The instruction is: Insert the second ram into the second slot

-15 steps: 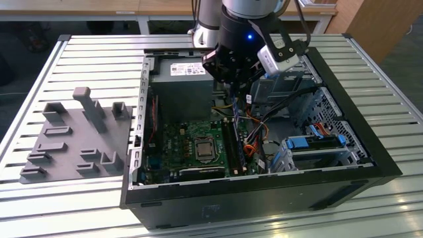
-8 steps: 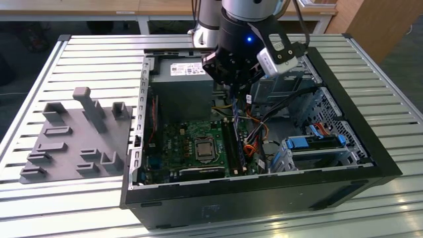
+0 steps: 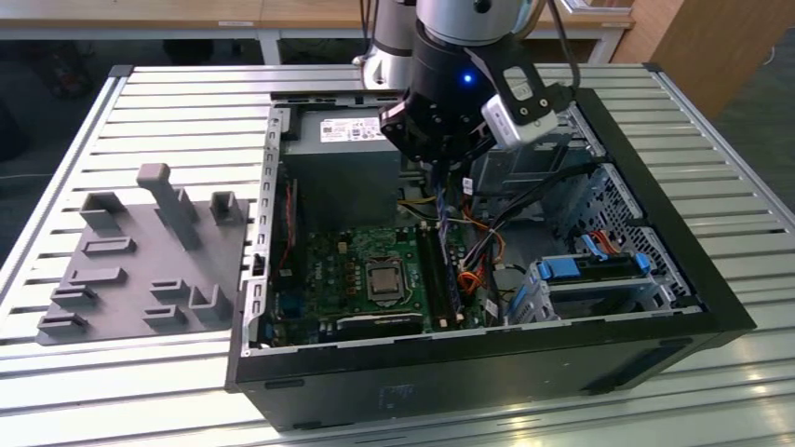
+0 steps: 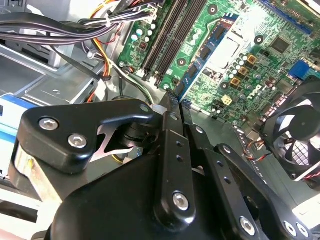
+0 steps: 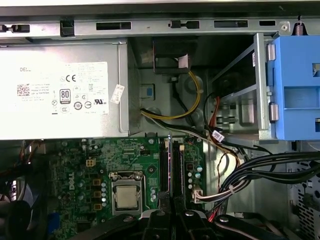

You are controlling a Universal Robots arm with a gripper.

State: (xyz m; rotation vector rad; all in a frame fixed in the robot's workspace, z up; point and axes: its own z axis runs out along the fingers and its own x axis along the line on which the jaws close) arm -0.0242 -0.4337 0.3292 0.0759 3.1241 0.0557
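Gripper (image 5: 171,212): one; you see its fingers closed on the second ram (image 5: 170,165), edge-on.
Slots (image 5: 162,167): two dark, flanking it.
Power supply (image 5: 30,122): two white labels (image 5: 62,89).

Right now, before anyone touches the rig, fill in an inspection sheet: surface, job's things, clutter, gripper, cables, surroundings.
Surface: slatted metal table carrying an open PC case.
Job's things: ram lined up with the slots on the motherboard; whether seated, cannot tell.
Clutter: grey fixture tray beside the case.
Gripper: gripper shut on the ram, inside the case.
Cables: black wire bundle beside the slots.
Surroundings: wooden desks beyond the table.
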